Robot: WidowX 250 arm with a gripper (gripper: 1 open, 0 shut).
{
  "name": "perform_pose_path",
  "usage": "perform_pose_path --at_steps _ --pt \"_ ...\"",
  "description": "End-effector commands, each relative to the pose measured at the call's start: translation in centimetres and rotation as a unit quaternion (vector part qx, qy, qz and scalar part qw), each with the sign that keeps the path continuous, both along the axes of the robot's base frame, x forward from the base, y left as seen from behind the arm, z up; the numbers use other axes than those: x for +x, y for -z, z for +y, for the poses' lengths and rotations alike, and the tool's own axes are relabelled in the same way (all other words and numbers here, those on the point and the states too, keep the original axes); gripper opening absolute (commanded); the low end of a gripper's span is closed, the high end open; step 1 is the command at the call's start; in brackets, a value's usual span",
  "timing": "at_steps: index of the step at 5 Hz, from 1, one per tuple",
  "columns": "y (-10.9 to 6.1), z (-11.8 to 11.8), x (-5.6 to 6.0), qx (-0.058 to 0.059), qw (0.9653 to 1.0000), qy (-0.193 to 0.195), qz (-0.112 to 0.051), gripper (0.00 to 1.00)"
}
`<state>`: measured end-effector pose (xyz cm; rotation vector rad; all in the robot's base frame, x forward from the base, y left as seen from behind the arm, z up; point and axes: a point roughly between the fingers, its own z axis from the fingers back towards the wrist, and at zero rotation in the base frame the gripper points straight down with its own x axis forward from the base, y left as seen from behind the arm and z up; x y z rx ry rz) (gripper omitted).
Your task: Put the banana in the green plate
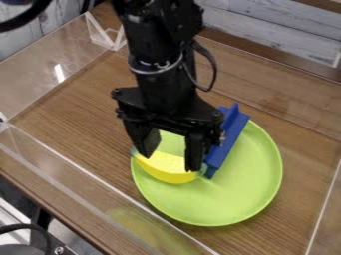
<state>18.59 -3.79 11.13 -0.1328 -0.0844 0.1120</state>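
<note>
The yellow banana (166, 167) lies on the left part of the lime-green plate (246, 184), partly over its left rim. My black gripper (170, 147) points straight down over the banana and stands open, one finger on each side of it, the fingertips at about the banana's top. A blue ribbed block (221, 137) leans on the plate's far right edge, right beside my right finger. The banana's far end is hidden behind the fingers.
A clear plastic wall (54, 169) borders the wooden table (80, 110) at the front left and left. A grey tiled wall edge runs along the back right.
</note>
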Motion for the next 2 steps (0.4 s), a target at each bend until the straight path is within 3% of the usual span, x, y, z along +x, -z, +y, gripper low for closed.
perform_pose_path --at_steps 1,2 --pt "0.02 -0.05 0.17 -0.001 0.9999 0.011 -0.006 1.0" --pt "0.45 -0.02 0.09 -0.001 0.9998 0.022 -0.002 1.0"
